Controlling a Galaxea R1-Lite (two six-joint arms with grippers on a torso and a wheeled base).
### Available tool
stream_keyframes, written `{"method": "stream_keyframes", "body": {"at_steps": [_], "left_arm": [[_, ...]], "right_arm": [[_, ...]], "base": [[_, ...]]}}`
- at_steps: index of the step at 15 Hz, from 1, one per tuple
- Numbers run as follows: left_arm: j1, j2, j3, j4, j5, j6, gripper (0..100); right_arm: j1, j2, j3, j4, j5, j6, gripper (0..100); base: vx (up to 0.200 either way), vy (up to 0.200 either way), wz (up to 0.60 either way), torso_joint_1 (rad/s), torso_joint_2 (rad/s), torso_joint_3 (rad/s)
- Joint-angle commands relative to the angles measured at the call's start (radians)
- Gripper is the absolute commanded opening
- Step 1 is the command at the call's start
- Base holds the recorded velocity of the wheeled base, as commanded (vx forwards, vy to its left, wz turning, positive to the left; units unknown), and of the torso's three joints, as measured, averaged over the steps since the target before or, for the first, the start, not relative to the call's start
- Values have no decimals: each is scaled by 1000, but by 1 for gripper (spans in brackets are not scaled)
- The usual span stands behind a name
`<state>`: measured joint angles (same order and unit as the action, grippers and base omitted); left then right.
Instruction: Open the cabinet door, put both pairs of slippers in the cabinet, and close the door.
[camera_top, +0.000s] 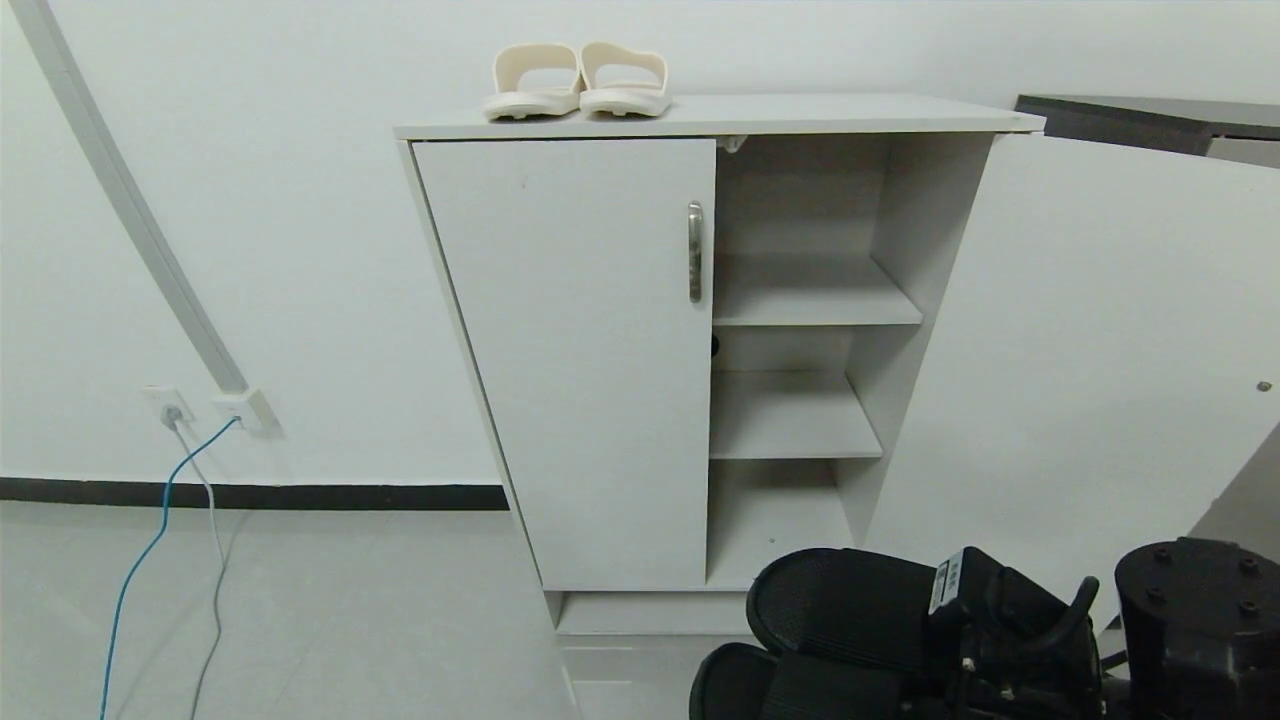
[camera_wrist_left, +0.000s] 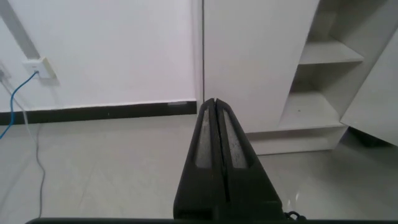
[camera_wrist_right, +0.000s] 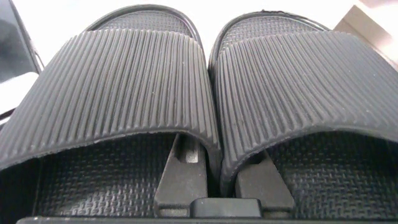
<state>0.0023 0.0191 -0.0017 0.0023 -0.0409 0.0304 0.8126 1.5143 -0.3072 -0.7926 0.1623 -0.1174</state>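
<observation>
The white cabinet (camera_top: 560, 360) stands against the wall with its left door shut and its right door (camera_top: 1100, 350) swung wide open, baring its shelves (camera_top: 810, 295). A beige pair of slippers (camera_top: 578, 82) rests on the cabinet top. My right gripper (camera_top: 965, 640) holds the black pair of slippers (camera_top: 840, 620) low in front of the open half. In the right wrist view its fingers (camera_wrist_right: 183, 177) reach under the ribbed straps (camera_wrist_right: 124, 87) and pinch the two inner sides together. My left gripper (camera_wrist_left: 214, 124) is shut and holds nothing, held level in front of the cabinet.
Wall sockets (camera_top: 170, 408) with a blue cable (camera_top: 150, 540) and a grey one sit at the left by the skirting. A dark desk (camera_top: 1150, 118) stands behind the open door. Bare floor lies left of the cabinet.
</observation>
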Motion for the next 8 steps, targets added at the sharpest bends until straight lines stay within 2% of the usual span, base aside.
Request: {"method": "stream_keyframes", "body": {"at_steps": [1, 4, 8], "left_arm": [[1, -19, 2, 1, 1, -3, 0], [1, -19, 2, 1, 3, -6, 0], [1, -19, 0, 1, 3, -6, 0]], "right_arm": [[0, 3, -6, -2, -10, 4, 0], [7, 70, -82, -4, -168, 81, 0], [66, 225, -236, -62, -411, 246, 0]], "base": [[0, 0, 0, 0, 0, 0], [0, 0, 0, 0, 0, 0], [0, 0, 0, 0, 0, 0]]}}
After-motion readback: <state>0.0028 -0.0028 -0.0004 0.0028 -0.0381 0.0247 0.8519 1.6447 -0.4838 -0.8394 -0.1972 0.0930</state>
